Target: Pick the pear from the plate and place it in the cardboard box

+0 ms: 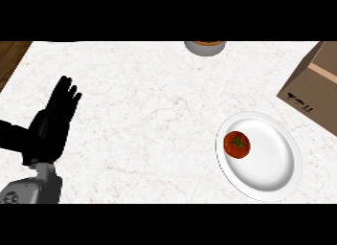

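Resting near left edge, left hand (50,129), fingers (64,98) straight, upward

Plate (273,178) sat on the counter (143,119). Tomato (236,145) lay on the plate, close to the plate's left rim, in its farther half. Box (321,93) stood behind and to the right of the plate, near it but not touching, partly cut off by the view's edge. Pot (205,47) stood well behind the plate, a bit to its left, at the counter's far edge. Left hand (50,129) was well to the left of the plate, over the counter's left side, level with the plate's far rim.
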